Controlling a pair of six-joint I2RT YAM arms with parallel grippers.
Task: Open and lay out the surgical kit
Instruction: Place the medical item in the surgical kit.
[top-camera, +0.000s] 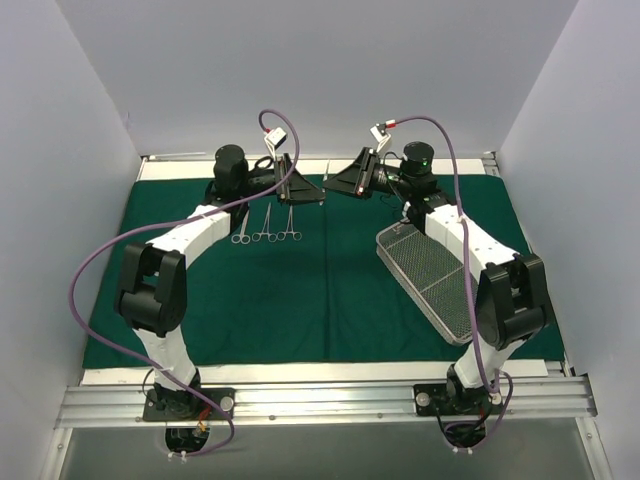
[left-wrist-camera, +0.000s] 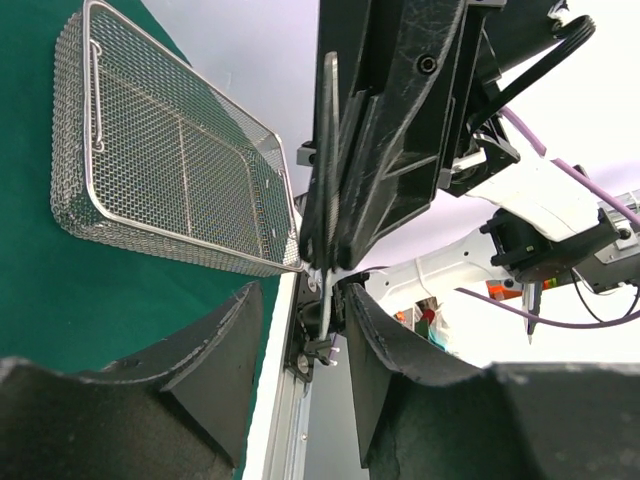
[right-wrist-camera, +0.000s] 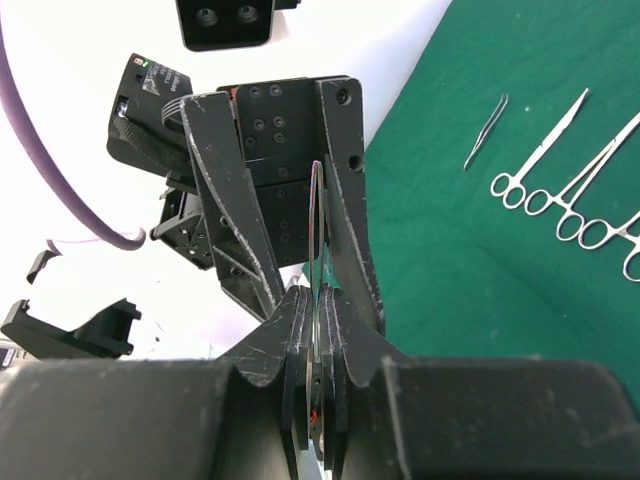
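Right gripper (right-wrist-camera: 318, 312) pinched tight on a thin silver instrument (right-wrist-camera: 317, 215), held edge-on in the air over the far middle of the green drape (top-camera: 330, 300). Left gripper (left-wrist-camera: 303, 295) half-wide, its fingers straddling the same instrument. Mesh tray (top-camera: 425, 272) lies on the drape at right; three scissor-handled instruments (top-camera: 266, 226) lie in a row at left.

White walls (top-camera: 300, 60); aluminium rail (top-camera: 330, 400) at near edge.

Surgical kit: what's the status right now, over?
Right gripper shut on thin silver instrument, mid-air. Left gripper open around it. Dark green cloth spread; three silver scissor-handled instruments laid out; rectangular silver wire-mesh tray on cloth, right side. Nothing seen blocking.
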